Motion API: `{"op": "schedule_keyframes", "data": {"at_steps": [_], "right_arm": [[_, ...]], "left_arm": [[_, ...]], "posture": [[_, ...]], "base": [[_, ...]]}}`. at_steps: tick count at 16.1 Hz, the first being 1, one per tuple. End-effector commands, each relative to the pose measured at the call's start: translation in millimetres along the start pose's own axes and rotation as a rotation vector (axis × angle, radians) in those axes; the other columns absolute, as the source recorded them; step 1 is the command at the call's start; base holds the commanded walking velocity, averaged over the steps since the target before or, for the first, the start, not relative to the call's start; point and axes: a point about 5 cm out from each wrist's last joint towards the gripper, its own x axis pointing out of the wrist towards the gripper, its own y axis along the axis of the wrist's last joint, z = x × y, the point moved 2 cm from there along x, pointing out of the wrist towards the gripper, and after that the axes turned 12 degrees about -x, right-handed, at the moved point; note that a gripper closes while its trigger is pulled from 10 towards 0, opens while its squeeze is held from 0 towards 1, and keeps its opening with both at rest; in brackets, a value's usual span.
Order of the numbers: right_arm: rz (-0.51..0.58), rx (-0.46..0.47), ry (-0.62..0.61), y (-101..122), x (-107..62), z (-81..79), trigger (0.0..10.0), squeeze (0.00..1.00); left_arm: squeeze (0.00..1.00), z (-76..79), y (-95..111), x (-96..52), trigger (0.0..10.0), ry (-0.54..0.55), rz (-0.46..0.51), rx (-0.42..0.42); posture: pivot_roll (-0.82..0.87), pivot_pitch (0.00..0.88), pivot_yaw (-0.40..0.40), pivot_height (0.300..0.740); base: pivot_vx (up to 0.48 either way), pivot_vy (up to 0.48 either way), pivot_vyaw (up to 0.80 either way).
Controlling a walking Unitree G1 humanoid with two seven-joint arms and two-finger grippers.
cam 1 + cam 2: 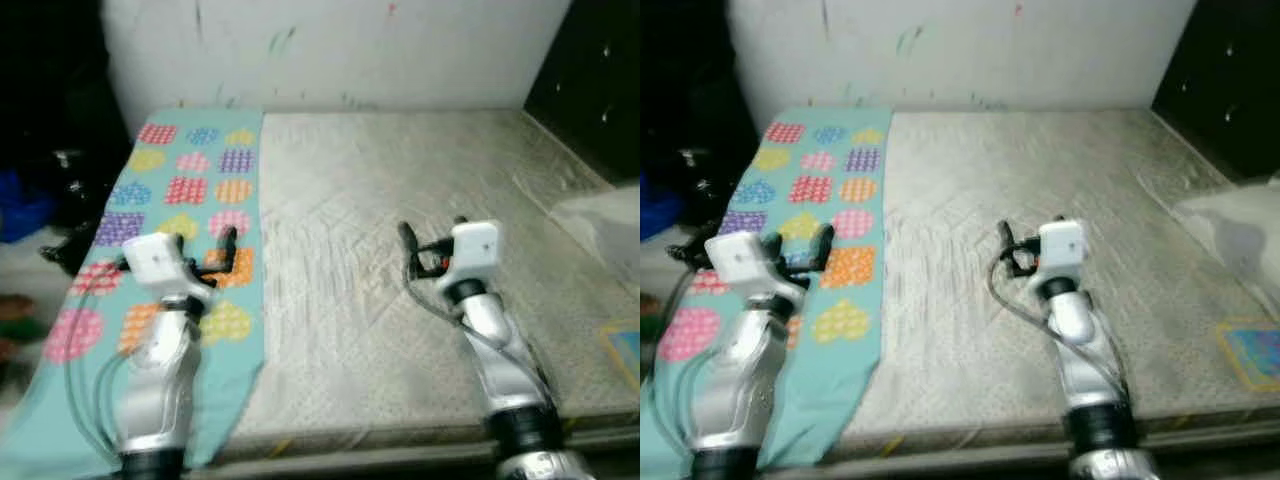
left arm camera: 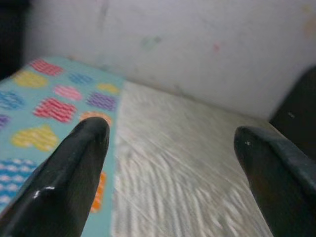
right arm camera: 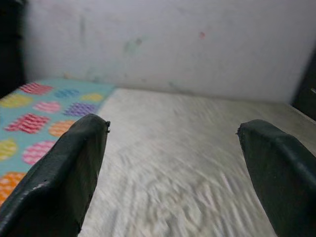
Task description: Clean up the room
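Across the bare mattress [image 1: 400,250], grey-white quilted ticking from the marked white wall [image 1: 330,50] at its head down to the near edge. Along the mattress's left edge, a turquoise sheet [image 1: 190,190] printed with rows of coloured squares, circles and hearts, laid flat in a long strip from the head corner down to the near left corner, spilling over the near edge there. Beyond the mattress's left edge, dark clutter with something blue, too blurred to name. Past the right edge, a dark cabinet [image 1: 590,80] against the wall, with a pale crumpled plastic bag [image 1: 605,225] below it at the mattress's right edge. Near the near right corner, a small blue-and-yellow patch [image 1: 1252,352], unclear what. Over the sheet's inner border near the near edge, left end effector [image 1: 228,252] raised on its silver arm, fingers [image 2: 74,173] spread wide, holding nothing. Over the mattress's middle, well apart from the sheet, right end effector [image 1: 410,250] likewise lifted, fingers [image 3: 69,173] wide apart, empty, pointing toward the wall.
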Motion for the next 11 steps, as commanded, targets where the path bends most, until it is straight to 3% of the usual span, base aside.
{"op": "schedule_keyframes", "data": {"at_steps": [1, 11], "right_arm": [[0.018, 0.004, 0.013, 6.0, 2.9, -3.3, 10.0, 0.0], [0.016, 0.004, 0.056, 5.3, 1.9, -10.2, 10.0, 0.0]], "left_arm": [[0.0, -3.4, 7.4, 1.2, 10.0, 0.014, 0.018, 0.017], [0.0, -4.3, 8.6, 2.4, 10.0, 0.031, 0.026, 0.014]], "posture": [[-0.1, 0.047, -0.019, 0.74], [-0.1, 0.049, -0.021, 0.74]], "base": [[0.0, 0.48, 0.0], [0.0, 0.48, 0.0]]}}
